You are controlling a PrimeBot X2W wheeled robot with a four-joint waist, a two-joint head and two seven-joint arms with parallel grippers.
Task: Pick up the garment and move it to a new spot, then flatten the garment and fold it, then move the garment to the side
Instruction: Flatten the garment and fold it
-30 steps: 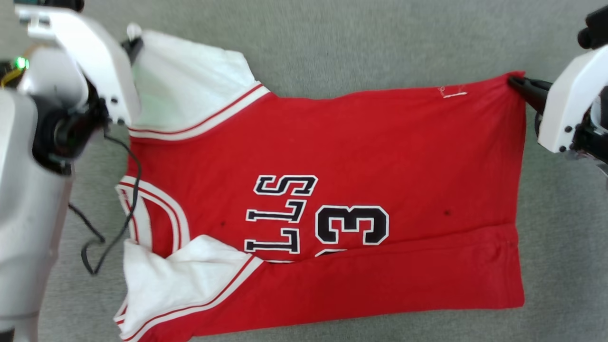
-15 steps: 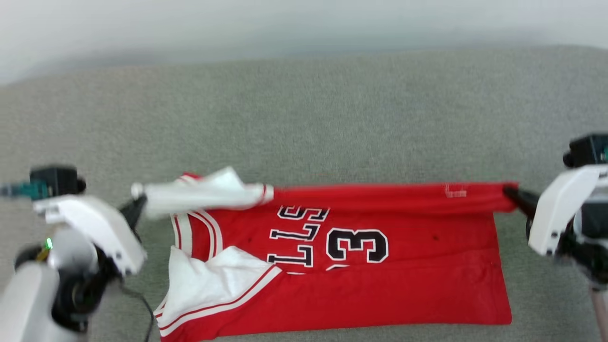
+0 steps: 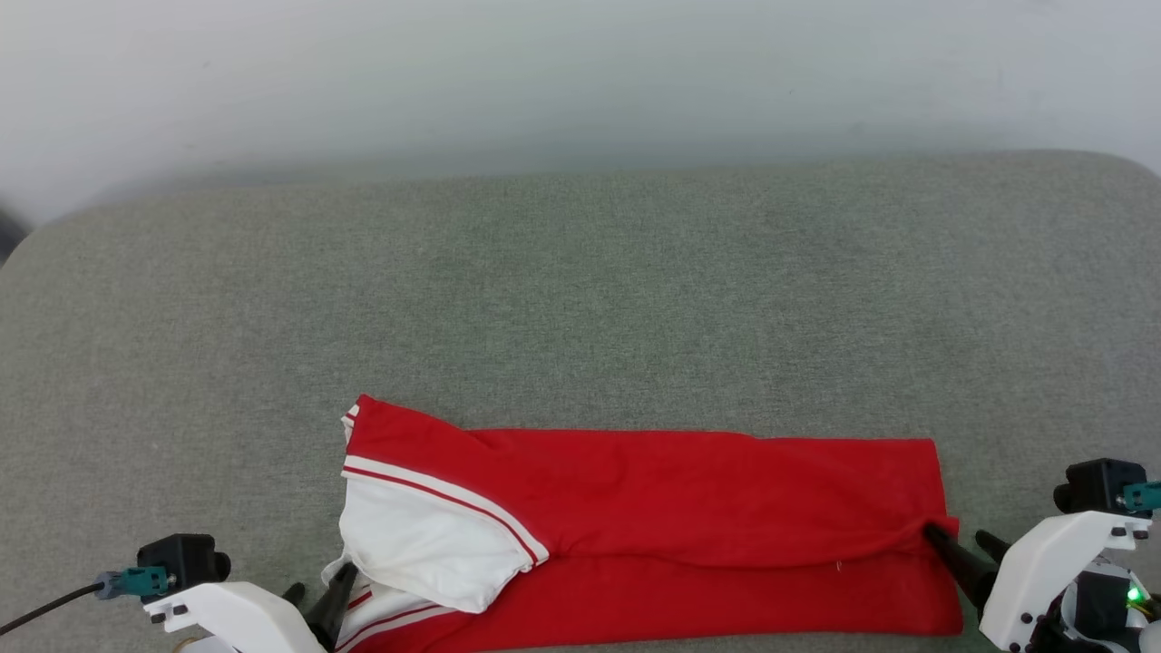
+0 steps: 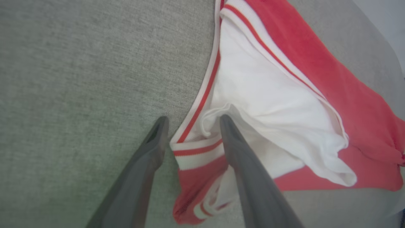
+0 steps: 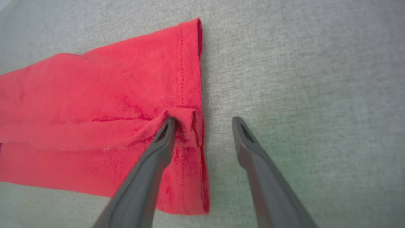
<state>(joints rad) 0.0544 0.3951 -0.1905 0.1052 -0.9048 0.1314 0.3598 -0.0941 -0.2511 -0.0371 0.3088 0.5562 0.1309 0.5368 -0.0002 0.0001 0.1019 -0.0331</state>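
The garment (image 3: 689,490) lies folded lengthwise into a red band across the near part of the grey surface. A white sleeve (image 3: 426,544) with striped trim is on top at its left end. The number and lettering are hidden inside the fold. My left gripper (image 3: 316,589) is open at the sleeve end, and in the left wrist view the striped trim (image 4: 196,148) lies between its fingers (image 4: 159,126). My right gripper (image 3: 963,547) is open at the hem end. In the right wrist view one of its fingers (image 5: 167,126) touches a small pucker in the hem (image 5: 186,117), and the other rests over bare surface.
A grey fabric-covered surface (image 3: 580,290) stretches far beyond the garment to a rounded back edge, with a pale wall (image 3: 580,73) behind it. A black cable (image 3: 45,606) runs from the left wrist camera at the lower left.
The head camera has shifted. Both grippers brought the garment's far edge over onto its near part, hiding the number and lettering, and they now stand open.
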